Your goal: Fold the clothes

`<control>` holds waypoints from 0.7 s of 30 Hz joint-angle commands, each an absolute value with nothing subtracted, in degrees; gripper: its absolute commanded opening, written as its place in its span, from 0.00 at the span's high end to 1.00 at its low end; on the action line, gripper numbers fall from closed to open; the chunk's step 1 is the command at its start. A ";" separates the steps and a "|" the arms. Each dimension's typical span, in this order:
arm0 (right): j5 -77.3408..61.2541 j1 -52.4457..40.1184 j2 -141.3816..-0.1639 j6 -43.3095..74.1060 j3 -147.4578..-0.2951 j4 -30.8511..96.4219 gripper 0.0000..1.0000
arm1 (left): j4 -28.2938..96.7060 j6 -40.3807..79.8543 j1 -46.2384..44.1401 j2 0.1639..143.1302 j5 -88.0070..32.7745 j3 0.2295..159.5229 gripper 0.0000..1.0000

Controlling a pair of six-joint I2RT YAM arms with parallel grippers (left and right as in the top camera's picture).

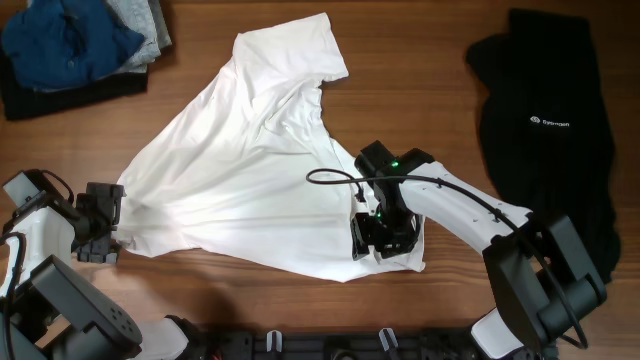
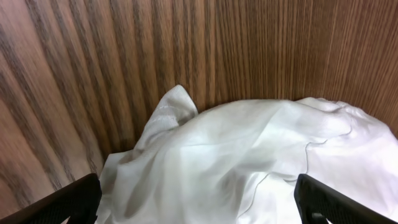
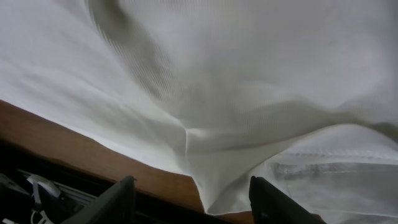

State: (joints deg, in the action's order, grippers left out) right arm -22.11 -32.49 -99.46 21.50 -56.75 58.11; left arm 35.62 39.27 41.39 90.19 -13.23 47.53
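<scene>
Jaws wide, left gripper [image 1: 110,222] straddles the lower-left corner of the shirt [image 1: 250,170]; right gripper [image 1: 383,240], jaws part-open, straddles the lower-right hem, both seemingly placed to pinch for folding.

Folded blue garment [image 1: 65,45] piled on folded grey cloth [image 1: 152,25] at far left, black garment with small white logo [image 1: 545,170] at right, both on brown wooden table [image 1: 420,60].

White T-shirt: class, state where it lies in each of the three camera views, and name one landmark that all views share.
Overhead: white T-shirt spread over the middle of the wooden tabletop.
Left wrist: white T-shirt bunched across the lower centre and right.
Right wrist: white T-shirt fills most of the frame.
Shared landmark: the wooden tabletop, showing beside the shirt everywhere.
</scene>
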 commanded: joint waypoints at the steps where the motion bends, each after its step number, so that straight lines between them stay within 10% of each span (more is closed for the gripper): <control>1: -22.96 -32.67 -100.68 22.52 -56.49 57.63 0.46 | 35.35 38.13 41.74 89.23 -13.69 47.92 0.00; 9: -20.12 -32.67 -101.47 27.11 -56.55 56.69 0.96 | 34.96 38.11 41.74 89.23 -13.69 47.92 0.00; 21: -6.96 -24.84 -101.36 28.88 -69.14 59.94 0.96 | 34.50 37.69 41.74 89.23 -13.67 47.92 0.00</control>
